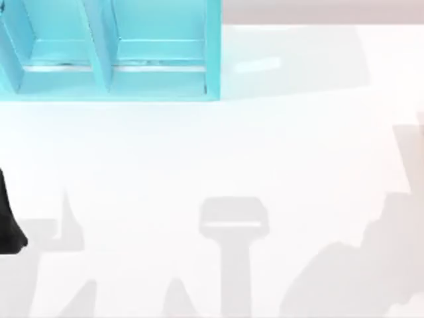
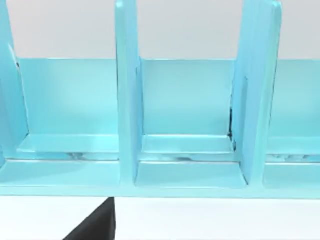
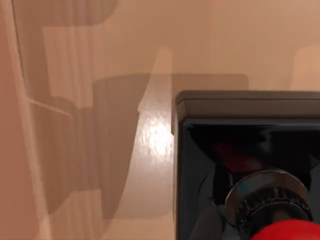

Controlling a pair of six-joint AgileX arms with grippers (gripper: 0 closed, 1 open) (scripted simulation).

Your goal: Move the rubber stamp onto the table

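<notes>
The rubber stamp (image 3: 245, 150) sits very close to the camera in the right wrist view. It has a black square base, a metal collar and a red knob (image 3: 290, 231) that points toward the camera. A smooth glossy surface (image 3: 150, 135) lies beneath it. The stamp hangs above that surface. The white table (image 1: 212, 165) spreads across the top view. A black part of my left arm (image 1: 10, 225) shows at the table's left edge. A black piece of my left gripper (image 2: 95, 225) shows in the left wrist view, facing the shelf.
A turquoise shelf unit (image 1: 106, 53) with upright dividers stands at the table's back left. Its compartments (image 2: 187, 145) face the left wrist camera. Grey shadows (image 1: 233, 225) fall on the table's front half.
</notes>
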